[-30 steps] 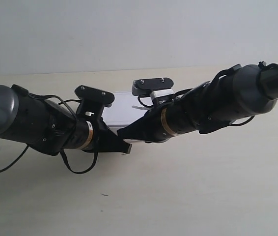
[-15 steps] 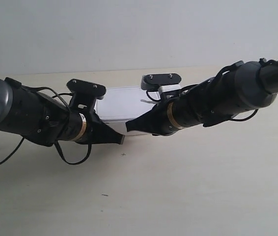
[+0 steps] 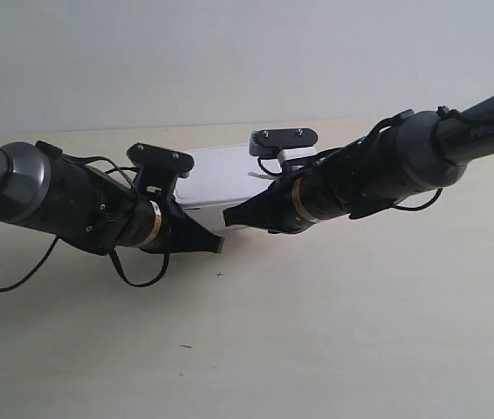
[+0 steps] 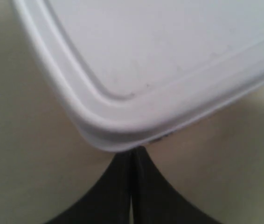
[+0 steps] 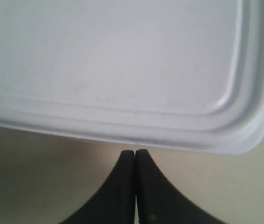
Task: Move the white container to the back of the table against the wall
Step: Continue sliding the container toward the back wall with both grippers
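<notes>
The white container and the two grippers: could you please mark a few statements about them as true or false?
1. The left gripper is shut, its fingers pressed together. True.
2. The right gripper is open around the white container. False: it is shut, with its tips at the container's long side.
3. The white container stands against the wall. False: a strip of table shows between them.
4. The container's lid is on. True.
5. The left gripper's tips are at a rounded corner of the container. True.
</notes>
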